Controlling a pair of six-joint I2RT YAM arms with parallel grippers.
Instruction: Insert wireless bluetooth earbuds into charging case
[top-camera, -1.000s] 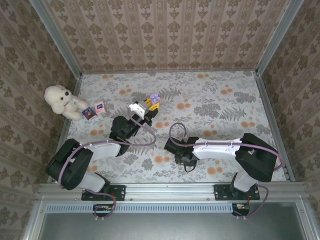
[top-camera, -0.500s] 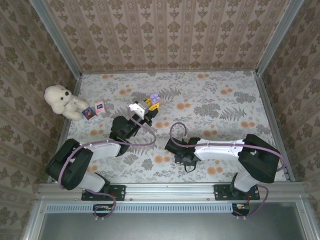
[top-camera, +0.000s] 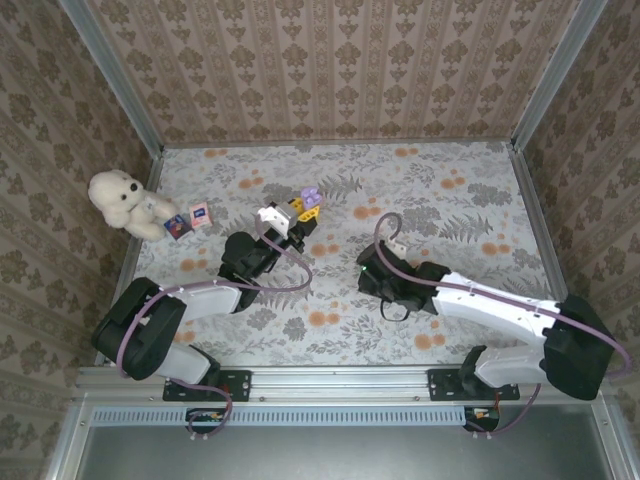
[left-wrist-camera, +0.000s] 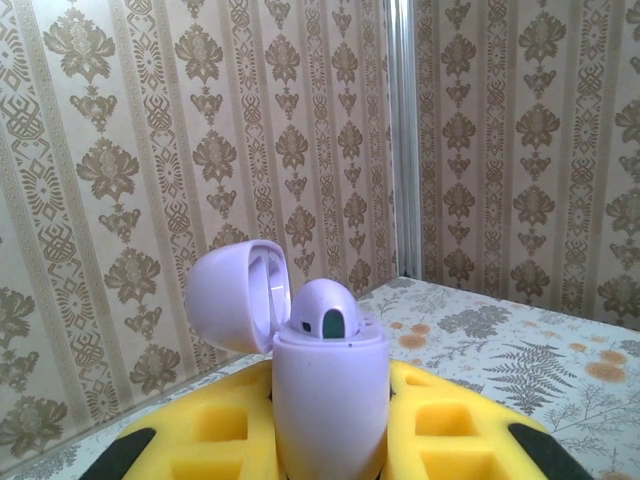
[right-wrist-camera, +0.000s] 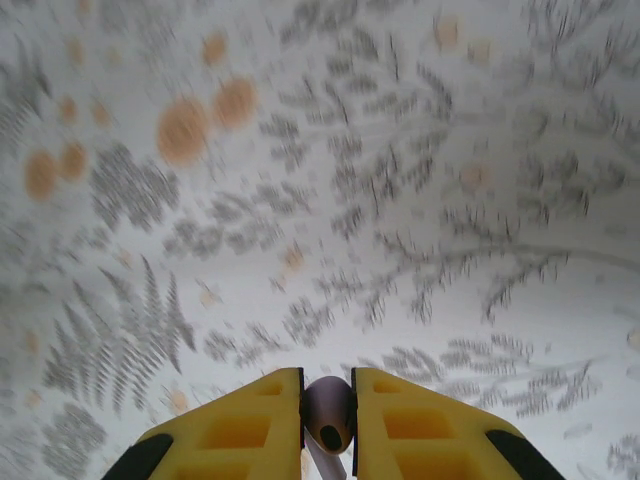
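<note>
Earbud (right-wrist-camera: 328, 418) half-hidden in right tool (right-wrist-camera: 327, 388)

Place: you were working in a robot test cell dressed up like a home room, not a real house.
Walls: damask wallpaper (top-camera: 330, 70), brown on beige, covered every side you could see.
Frame: bare aluminium posts (top-camera: 112, 75) ran up the corners, and a corner post (left-wrist-camera: 402, 140) split the wallpaper in your left wrist view.
Tabletop: the tabletop (top-camera: 440, 200) wore a floral print of grey ferns and orange blooms, boxed in by those walls.
Props: a white plush toy (top-camera: 120, 200) sat at the far left, with small picture cards (top-camera: 179, 225) just beside it.
Mounting: your left arm (top-camera: 200, 298) and right arm (top-camera: 500, 305) were bolted to a metal rail (top-camera: 340, 378) at the near edge.
</note>
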